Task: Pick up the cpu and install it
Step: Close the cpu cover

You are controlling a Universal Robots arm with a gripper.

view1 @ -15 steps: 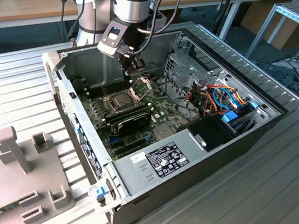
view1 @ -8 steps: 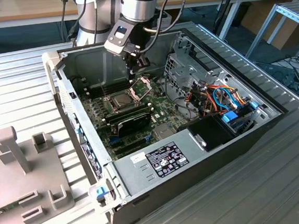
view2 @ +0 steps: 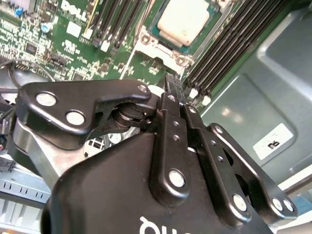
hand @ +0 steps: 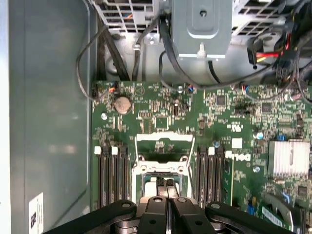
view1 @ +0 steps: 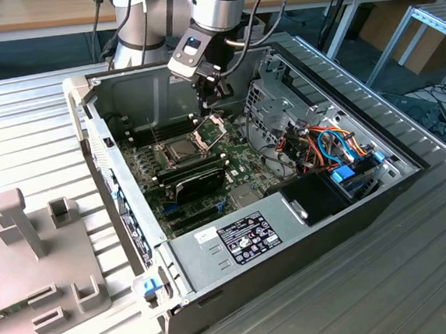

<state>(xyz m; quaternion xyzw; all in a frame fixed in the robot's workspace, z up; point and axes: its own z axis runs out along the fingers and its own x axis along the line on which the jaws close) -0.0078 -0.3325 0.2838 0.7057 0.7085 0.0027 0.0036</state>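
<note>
The cpu (view2: 184, 20) lies flat in its socket on the green motherboard (view2: 73, 53), pale silver top up, with memory slots (view2: 229, 46) on either side. The socket's metal frame (hand: 164, 139) stands hinged open. The end effector (view2: 173, 84) hangs just above the socket's edge, its fingers pressed together with nothing between them. In the exterior view the end effector (view1: 209, 99) reaches down into the open case (view1: 123, 97), which lies on the ribbed desk (view1: 373, 279).
</note>
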